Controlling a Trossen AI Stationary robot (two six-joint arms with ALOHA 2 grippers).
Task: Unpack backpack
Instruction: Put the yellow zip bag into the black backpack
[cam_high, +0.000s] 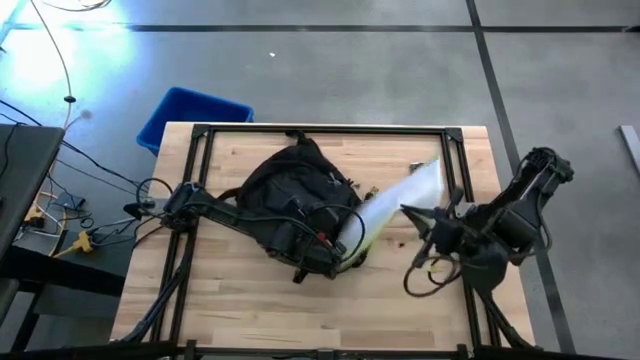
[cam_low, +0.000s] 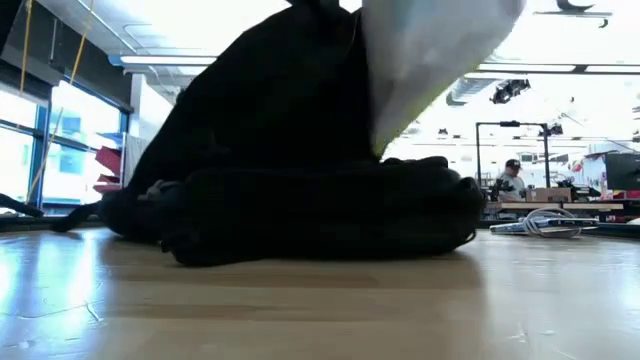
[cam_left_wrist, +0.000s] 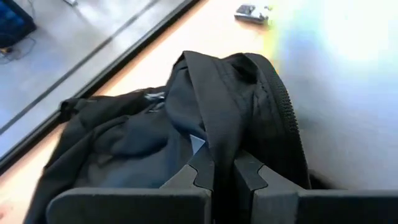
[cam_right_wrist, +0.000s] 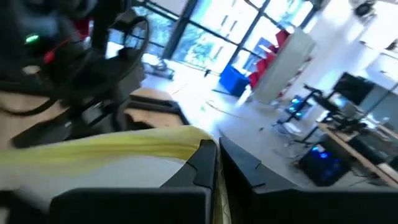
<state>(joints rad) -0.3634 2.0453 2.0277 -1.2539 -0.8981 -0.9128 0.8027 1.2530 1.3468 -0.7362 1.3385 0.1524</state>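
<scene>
We see the backpack (cam_high: 295, 190) lying near the middle of the wooden table (cam_high: 240, 310), slumped on its side, a little toward the far edge. Our left arm reaches in from the table's left side, raised well above the boards, and its left gripper (cam_high: 325, 252) sits at the pack's near right corner. In the left wrist view the fingers (cam_left_wrist: 200, 171) are pressed together on a fold of black strap or fabric of the backpack (cam_left_wrist: 155, 130).

Our right arm comes in from the right edge, elbow bent and folded back past the table's side, with the right gripper (cam_high: 412, 212) pointing left toward the pack. Its fingers (cam_right_wrist: 202, 163) are clamped on the yellow edge of a clear pouch (cam_high: 395, 200), which is raised and slants from the gripper down to the pack's right side. A blue bin (cam_high: 190, 115) stands on the floor beyond the table's far left corner.
</scene>
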